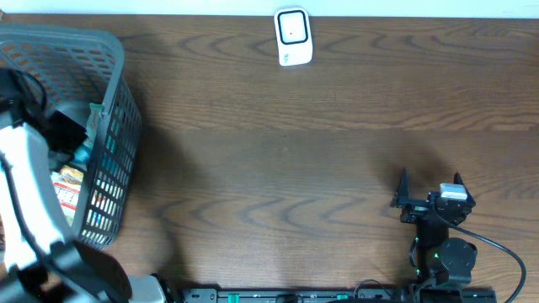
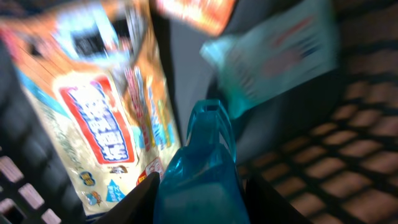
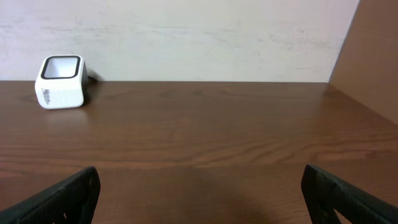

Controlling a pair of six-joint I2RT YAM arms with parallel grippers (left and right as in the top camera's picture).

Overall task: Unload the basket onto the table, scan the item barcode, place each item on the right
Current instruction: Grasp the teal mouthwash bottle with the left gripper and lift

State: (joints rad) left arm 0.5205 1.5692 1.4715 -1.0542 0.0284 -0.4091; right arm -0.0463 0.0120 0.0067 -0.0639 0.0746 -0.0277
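The left wrist view sees inside the grey plastic mesh basket [image 1: 120, 160], which sits at the 9 o'clock edge of the dark wood-grain tabletop [image 1: 278, 160] in the overhead view. There the left fingers [image 2: 140, 202] are partly closed on a teal translucent plastic item [image 2: 200, 168] that fills the gap between them and touches both. The item is glossy, narrow at its top and wider towards the camera. The picture is blurred, and no barcode shows on it.

At its 9 o'clock lies a cream and orange snack packet [image 2: 93, 112] with a red panel of white characters, too smeared to read. A pale mint packet [image 2: 273, 59] lies at 2 o'clock and an orange packet [image 2: 196, 11] at 12.

The overhead view alone shows both arms at once. The white box-shaped barcode scanner [image 1: 293, 37] stands at 12 o'clock, and the right fingers [image 1: 402, 181] are at about 4 o'clock, spread wide and holding nothing. From the right wrist view the scanner [image 3: 60, 81] appears at 10 o'clock, its dark side lettering too small to read.
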